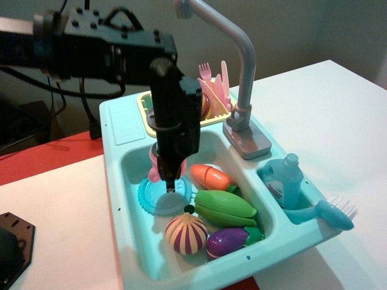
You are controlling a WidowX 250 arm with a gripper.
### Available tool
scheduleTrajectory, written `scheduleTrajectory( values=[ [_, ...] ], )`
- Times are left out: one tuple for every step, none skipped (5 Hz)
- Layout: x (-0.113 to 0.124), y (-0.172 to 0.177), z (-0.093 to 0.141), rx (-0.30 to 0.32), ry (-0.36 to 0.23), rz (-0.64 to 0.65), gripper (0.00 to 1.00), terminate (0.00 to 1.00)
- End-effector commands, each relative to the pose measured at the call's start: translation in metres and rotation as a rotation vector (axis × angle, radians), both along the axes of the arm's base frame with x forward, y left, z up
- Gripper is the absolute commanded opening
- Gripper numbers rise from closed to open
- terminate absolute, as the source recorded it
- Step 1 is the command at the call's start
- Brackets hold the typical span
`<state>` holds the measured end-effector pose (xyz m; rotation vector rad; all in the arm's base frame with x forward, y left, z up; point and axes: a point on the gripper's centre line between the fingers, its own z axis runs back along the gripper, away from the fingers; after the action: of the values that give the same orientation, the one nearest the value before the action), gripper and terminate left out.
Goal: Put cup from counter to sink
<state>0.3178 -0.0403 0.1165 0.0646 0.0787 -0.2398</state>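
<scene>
From my feed: pincer is matte black, hard plastic or coated metal, can't tell which. Cup just left of it: smooth pink plastic, slight sheen. Sink around and below it: moulded light-teal plastic, smooth, semi-gloss. Counter up and left of it: same teal plastic, with a ribbed patch. Plate right under the tips: glossy teal plastic, dimpled face. Faucet to the right: grey plastic, satin. Toy vegetables below right, onion and eggplant: shiny plastic. Dish rack behind: pale yellow plastic. Tabletop far right: white, matte, smooth.
</scene>
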Motion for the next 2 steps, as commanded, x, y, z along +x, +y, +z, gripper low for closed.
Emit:
scheduleTrajectory(
  values=[
    [-0.0027,-0.001,-0.0126,0.017,-0.022,0.005,0.0,0.0],
    [-0.0072,-0.0054,-0.0203,0.005,-0.004,0.011,0.0,0.0]
  ],
)
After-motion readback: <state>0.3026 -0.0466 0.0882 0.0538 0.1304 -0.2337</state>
